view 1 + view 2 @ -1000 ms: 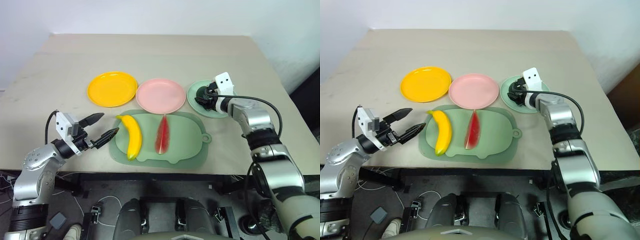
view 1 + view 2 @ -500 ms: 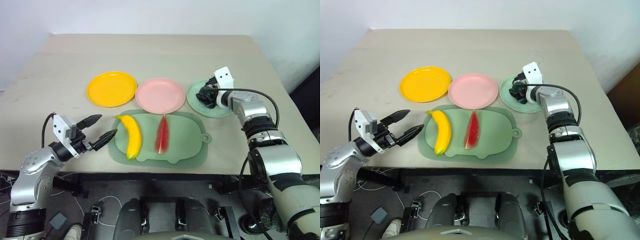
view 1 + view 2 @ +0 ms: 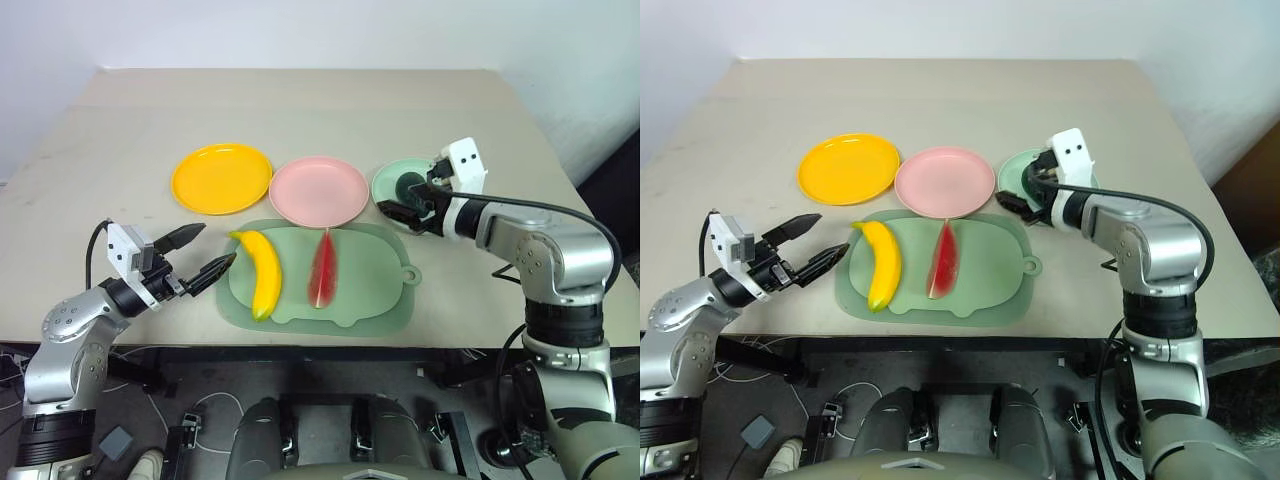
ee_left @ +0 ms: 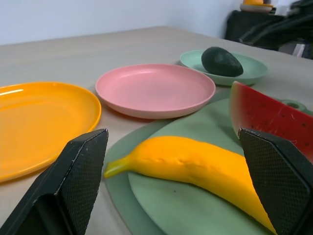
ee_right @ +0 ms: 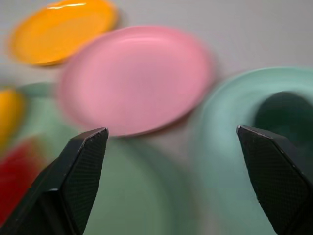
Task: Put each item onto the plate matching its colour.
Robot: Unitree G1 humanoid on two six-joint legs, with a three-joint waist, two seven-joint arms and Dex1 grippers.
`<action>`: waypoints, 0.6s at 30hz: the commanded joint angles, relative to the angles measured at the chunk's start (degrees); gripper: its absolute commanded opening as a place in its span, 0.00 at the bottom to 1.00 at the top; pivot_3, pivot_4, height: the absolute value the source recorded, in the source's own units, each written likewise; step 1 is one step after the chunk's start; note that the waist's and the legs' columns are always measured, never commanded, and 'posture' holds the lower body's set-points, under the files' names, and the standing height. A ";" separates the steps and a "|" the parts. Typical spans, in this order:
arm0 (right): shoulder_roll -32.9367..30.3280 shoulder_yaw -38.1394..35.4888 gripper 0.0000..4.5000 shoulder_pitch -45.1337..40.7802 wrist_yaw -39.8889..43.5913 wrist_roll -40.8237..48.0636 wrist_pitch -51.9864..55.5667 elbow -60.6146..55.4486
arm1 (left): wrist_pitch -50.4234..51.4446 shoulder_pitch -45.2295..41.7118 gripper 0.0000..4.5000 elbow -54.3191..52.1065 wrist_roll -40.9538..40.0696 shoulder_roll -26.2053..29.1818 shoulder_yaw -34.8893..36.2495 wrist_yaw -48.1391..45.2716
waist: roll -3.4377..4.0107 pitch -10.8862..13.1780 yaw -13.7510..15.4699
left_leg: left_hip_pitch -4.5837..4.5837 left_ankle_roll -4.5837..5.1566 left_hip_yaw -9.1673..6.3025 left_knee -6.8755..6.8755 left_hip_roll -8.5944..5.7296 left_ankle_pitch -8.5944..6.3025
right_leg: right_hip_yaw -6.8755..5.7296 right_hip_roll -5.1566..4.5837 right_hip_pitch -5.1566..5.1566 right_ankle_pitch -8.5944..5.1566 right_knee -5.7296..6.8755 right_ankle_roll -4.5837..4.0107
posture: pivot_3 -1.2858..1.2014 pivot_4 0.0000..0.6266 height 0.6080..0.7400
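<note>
The beige table [image 3: 300, 110] carries a row of three plates, yellow [image 3: 221, 178], pink [image 3: 320, 190] and green [image 3: 390, 181], with a green board [image 3: 370, 280] in front.

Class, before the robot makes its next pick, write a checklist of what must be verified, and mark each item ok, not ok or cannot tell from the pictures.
1. Avocado lies on the mint green plate: ok.
2. Right gripper open, nothing held: ok.
3. Left gripper open, nothing held: ok.
4. Banana on the yellow plate: not ok, it lies on the pale green board.
5. Watermelon wedge on the pink plate: not ok, also on the board.
6. Yellow and pink plates free to receive items: ok.
</note>
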 commanded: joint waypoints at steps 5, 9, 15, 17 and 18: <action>7.91 -4.29 0.99 1.51 -6.53 13.02 17.56 -9.44 | -1.51 -2.91 1.00 2.05 0.80 0.39 -0.67 -2.07 | -0.05 -0.03 0.24 | -0.03 0.01 -0.01 0.00 -0.02 -0.01 | 0.00 0.00 -0.01 0.01 -0.01 -0.01 | 0.52 0.24 0.66; 9.10 -2.69 0.99 3.38 -13.43 18.78 17.56 -8.26 | -1.55 -3.59 1.00 2.62 1.00 0.22 -1.09 -2.64 | -0.08 -0.05 0.13 | -0.05 0.04 0.00 0.00 -0.05 -0.03 | -0.01 -0.01 0.00 0.01 -0.03 -0.01 | 0.52 0.24 0.66; 11.40 -3.29 0.99 1.13 -24.32 28.79 17.56 -4.09 | 0.05 -2.08 1.00 1.22 -0.35 1.18 -1.09 -4.65 | -0.09 -0.05 -0.04 | -0.05 0.03 0.01 -0.01 -0.04 -0.02 | 0.00 0.02 -0.04 0.01 -0.02 -0.01 | 0.52 0.24 0.66; 12.12 -2.55 0.99 0.31 -28.31 32.62 17.56 -1.84 | 1.74 -1.12 1.00 -0.25 -1.53 2.17 -1.17 -6.34 | -0.10 -0.06 -0.07 | -0.06 0.03 0.02 -0.02 -0.04 -0.02 | 0.01 0.02 -0.04 0.01 -0.02 -0.01 | 0.52 0.24 0.66; 12.23 -2.41 0.99 -0.04 -30.05 34.36 17.56 -0.89 | 2.31 -0.90 1.00 -0.69 -1.89 2.51 -1.23 -6.83 | -0.10 -0.06 -0.07 | -0.06 0.03 0.01 -0.02 -0.03 -0.02 | 0.01 0.03 -0.05 0.01 -0.02 -0.01 | 0.52 0.24 0.66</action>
